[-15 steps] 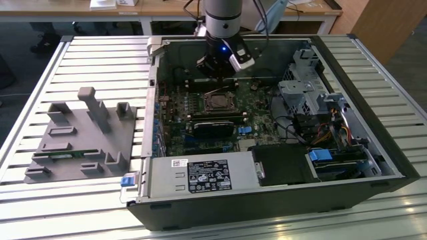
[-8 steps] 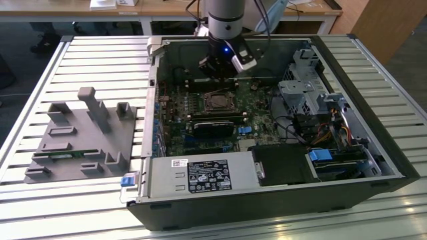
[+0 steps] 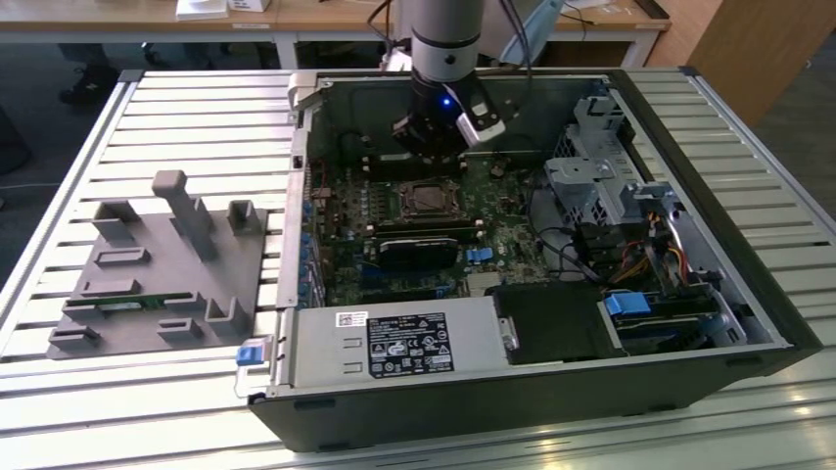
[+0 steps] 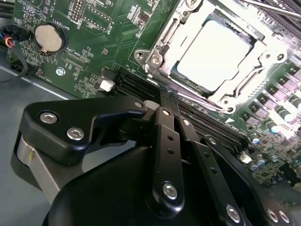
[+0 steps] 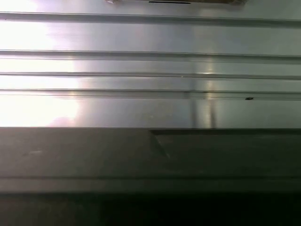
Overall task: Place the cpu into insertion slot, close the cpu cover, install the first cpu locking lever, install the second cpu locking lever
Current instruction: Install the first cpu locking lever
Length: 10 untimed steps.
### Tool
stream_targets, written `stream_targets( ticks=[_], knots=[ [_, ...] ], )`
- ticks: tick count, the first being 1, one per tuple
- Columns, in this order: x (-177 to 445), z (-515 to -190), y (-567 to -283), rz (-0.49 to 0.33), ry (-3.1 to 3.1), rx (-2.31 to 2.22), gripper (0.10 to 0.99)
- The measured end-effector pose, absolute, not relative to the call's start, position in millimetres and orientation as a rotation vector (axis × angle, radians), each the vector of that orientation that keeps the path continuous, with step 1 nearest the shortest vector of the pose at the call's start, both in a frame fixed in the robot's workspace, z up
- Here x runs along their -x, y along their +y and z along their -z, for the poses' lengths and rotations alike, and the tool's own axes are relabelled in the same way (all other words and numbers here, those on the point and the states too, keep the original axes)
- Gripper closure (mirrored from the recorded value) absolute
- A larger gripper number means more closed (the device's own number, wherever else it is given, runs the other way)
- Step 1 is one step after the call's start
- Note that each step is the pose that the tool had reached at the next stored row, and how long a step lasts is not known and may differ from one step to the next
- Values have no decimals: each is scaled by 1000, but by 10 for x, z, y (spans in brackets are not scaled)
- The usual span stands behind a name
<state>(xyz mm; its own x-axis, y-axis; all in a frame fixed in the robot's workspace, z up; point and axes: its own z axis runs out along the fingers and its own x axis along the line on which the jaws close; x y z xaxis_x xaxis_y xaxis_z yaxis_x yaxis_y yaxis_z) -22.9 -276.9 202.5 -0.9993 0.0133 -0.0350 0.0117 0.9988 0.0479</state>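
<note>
Your fingers (image 4: pixel 165 106) sit pressed together with nothing between them, their tips just above the long black memory slots (image 4: pixel 141 87) in the second wrist view; in the exterior view the gripper (image 3: pixel 432 147) hangs inside the open computer case (image 3: pixel 731 284), just behind the socket.

Look past the tips and you find the cpu (image 4: pixel 217 52) lying flat in the slot (image 4: pixel 254 35), its pale metal top bright with glare; the cover (image 4: pixel 188 28) is down around it, its silver frame lying over the chip's edges, and a thin lever (image 4: pixel 270 7) runs along the far side of the frame; whether either lever is hooked, you cannot tell. In the exterior view the same socket (image 3: pixel 425 198) sits near the middle of the green board (image 3: pixel 503 211), with a black part (image 3: pixel 421 250) just in front of it.

Further out on the board you see a round coin battery (image 4: pixel 49 37). Beside the case, toward the exterior view's left, a grey fixture (image 3: pixel 163 274) stands on the ribbed metal table (image 3: pixel 196 108); the first wrist view looks across those same ribs (image 5: pixel 150 70) over a dark edge.
</note>
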Motion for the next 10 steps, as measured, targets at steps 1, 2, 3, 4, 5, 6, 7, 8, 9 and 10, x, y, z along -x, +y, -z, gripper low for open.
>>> stream_targets(
  ticks=[1, 2, 3, 4, 5, 6, 7, 8, 9, 10],
  knots=[
    [227, -2016, -2769, -74, 3106, -19, 969],
    [227, -2008, -2769, -74, 3106, -20, 969],
    [226, -2000, -2769, -74, 3106, -20, 969],
    [226, -1994, -2769, -74, 3106, -20, 969],
    [226, -1990, -2769, -74, 3106, -20, 969],
    [226, -1990, -2769, -74, 3106, -20, 969],
    [225, -1989, -2769, -73, 3106, -20, 969],
    [225, -1988, -2769, -73, 3106, -19, 969],
    [225, -1987, -2769, -73, 3106, -19, 969],
    [225, -1983, -2768, -73, 3106, -20, 969]
  ],
)
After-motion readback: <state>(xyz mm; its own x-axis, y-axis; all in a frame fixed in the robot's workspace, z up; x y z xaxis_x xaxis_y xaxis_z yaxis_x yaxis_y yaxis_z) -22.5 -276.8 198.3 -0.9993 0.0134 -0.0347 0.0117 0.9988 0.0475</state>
